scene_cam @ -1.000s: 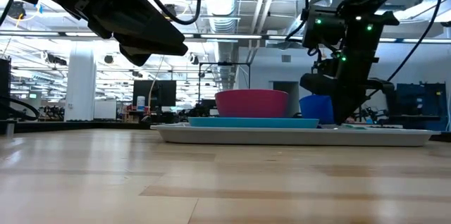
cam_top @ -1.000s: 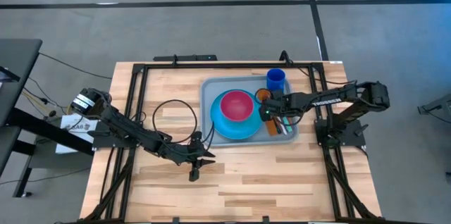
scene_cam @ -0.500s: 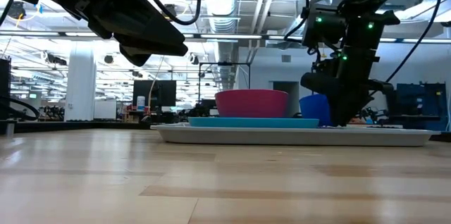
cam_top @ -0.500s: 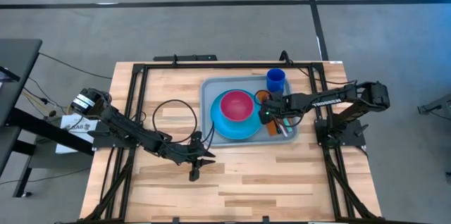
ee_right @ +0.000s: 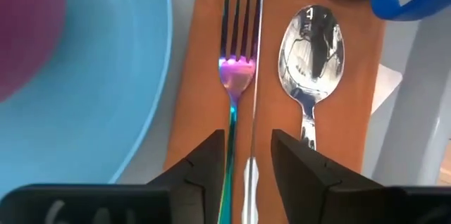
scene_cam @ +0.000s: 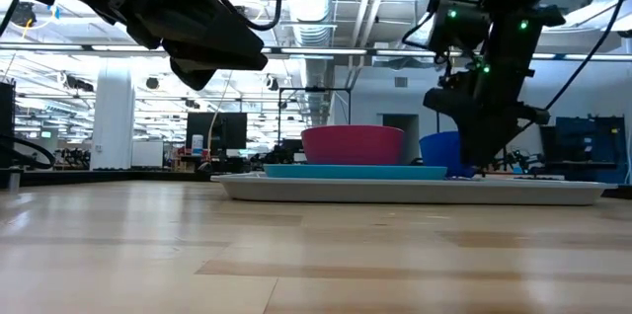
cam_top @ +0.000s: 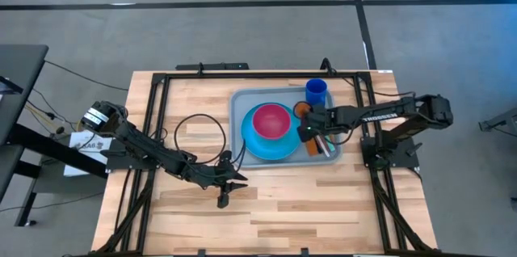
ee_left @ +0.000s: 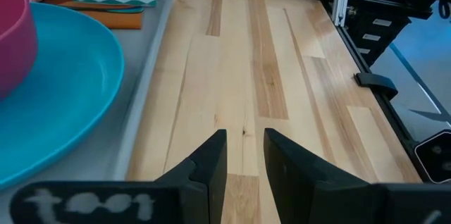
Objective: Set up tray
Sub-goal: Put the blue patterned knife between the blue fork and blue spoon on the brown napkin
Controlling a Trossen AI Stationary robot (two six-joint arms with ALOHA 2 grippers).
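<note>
The tray [cam_top: 239, 103] sits in the upper centre of the high view, on the far half of the table [cam_top: 275, 200], and looks close to fully set. On it, toward the left, lies a blue plate [cam_top: 257, 149] carrying a pink bowl [cam_top: 271, 120]; a blue cup [cam_top: 316, 90] stands at its upper right corner. Along its right side an orange napkin [ee_right: 275, 97] bears a fork [ee_right: 235, 76], a knife [ee_right: 257, 76] and a spoon [ee_right: 310, 41] side by side, the knife between the other two.

The right gripper [cam_top: 309, 133] hangs directly over that cutlery, its fingers [ee_right: 204, 160] a narrow gap apart and holding nothing; in its wrist view the knife runs up through the gap between them. Compared with a second ago, the right arm has risen slightly: in the low view its wrist stands higher against the ceiling, while the plate, bowl and cup have not shifted. That small lift, with the claw empty over neatly laid cutlery, does not mean the arm is backing away: its fingers are closing again, as if to adjust a utensil.

The left gripper [cam_top: 227, 186] waits in the lower centre of the high view, over bare table just beside the tray's near left corner. Its fingers [ee_left: 210, 164] are also only narrowly parted and empty, and it has not moved over the second.

Judging from this layout, little or nothing remains to be added.
</note>
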